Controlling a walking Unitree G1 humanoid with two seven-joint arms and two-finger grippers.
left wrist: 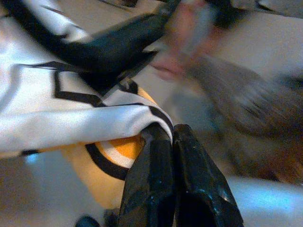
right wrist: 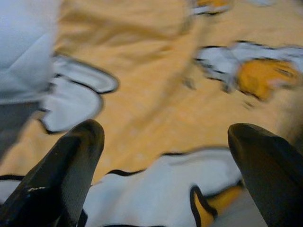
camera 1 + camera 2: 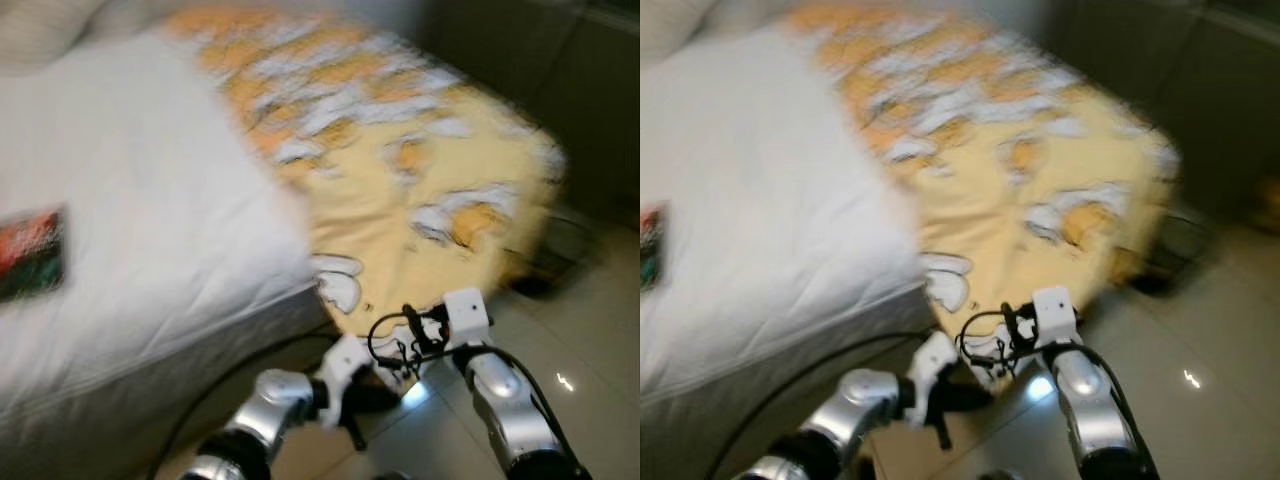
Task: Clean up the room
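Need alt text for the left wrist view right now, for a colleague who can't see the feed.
The left pincer is shut on a hanging edge of the yellow blanket with white and orange black-outlined patches, its two black fingers pressed together around the fabric. Behind it the picture is blurred, with pale floor beyond.

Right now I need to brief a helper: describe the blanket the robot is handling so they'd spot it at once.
Find the bed with the white mattress. The yellow blanket covers its right side and hangs over the corner toward the tiled floor. Unlike the plain mattress, it carries white-and-orange cartoon shapes outlined in black; the left gripper pinches its hanging edge.
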